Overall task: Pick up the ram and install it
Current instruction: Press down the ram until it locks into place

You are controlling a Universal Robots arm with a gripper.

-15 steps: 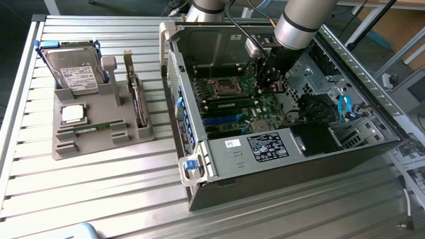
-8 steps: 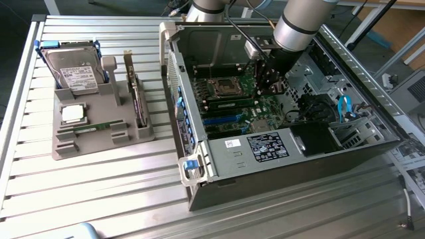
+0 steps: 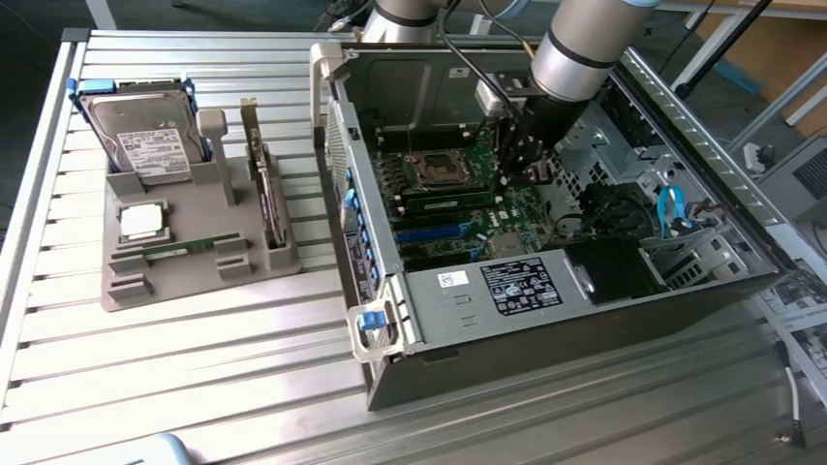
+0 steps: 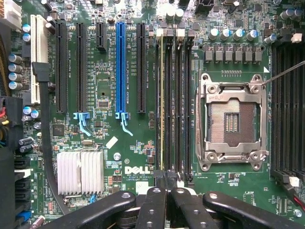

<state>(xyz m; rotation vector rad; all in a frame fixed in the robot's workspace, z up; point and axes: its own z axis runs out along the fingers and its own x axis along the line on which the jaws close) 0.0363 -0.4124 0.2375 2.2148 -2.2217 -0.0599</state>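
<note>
A thin green ram stick (image 3: 174, 249) lies flat in the grey holder (image 3: 194, 281) on the table, at the exterior view's left. Another ram stick (image 4: 162, 105) stands edge-up in one of the black memory slots beside the processor socket (image 4: 231, 121); it also appears as a green strip (image 3: 446, 201) on the motherboard. My gripper (image 3: 533, 174) reaches down into the open computer case (image 3: 387, 320), well away from the holder. Its black fingers (image 4: 157, 205) are shut together, with nothing between them. The gripper (image 4: 167, 188) hovers over one end of the memory slots. Whether it touches the seated stick I cannot tell.
The holder also carries a hard drive (image 3: 149, 136), a square silver processor chip (image 3: 142, 221) and an upright dark expansion card (image 3: 267, 189). Inside the case are a blue slot (image 4: 121, 67), a silver heatsink (image 4: 80, 172) and a blue cable (image 3: 668, 208).
</note>
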